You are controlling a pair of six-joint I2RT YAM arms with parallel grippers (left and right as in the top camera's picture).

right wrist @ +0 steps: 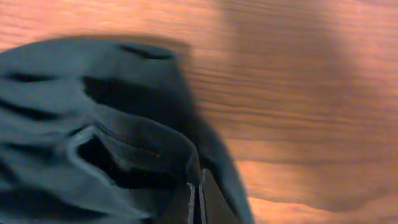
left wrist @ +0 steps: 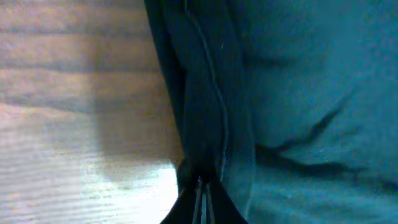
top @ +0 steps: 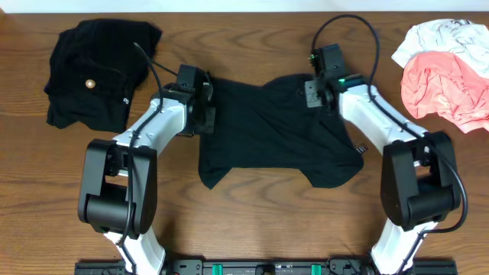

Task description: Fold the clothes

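Note:
A plain black short-sleeved shirt [top: 267,134] lies spread on the wooden table between my arms. My left gripper [top: 205,114] is shut on the shirt's left edge; in the left wrist view the fingers [left wrist: 200,202] pinch a fold of the dark fabric [left wrist: 298,93]. My right gripper [top: 315,90] is shut on the shirt's upper right corner; in the right wrist view the fingers [right wrist: 198,205] hold bunched black cloth [right wrist: 74,137]. A black garment with a small pale button [top: 90,82] lies crumpled at the far left. Pink [top: 447,88] and white [top: 443,34] garments lie at the far right.
The wooden table [top: 252,221] extends in front of the shirt. The arm bases stand at the front left [top: 114,198] and front right [top: 416,191]. A black rail [top: 260,267] runs along the front edge.

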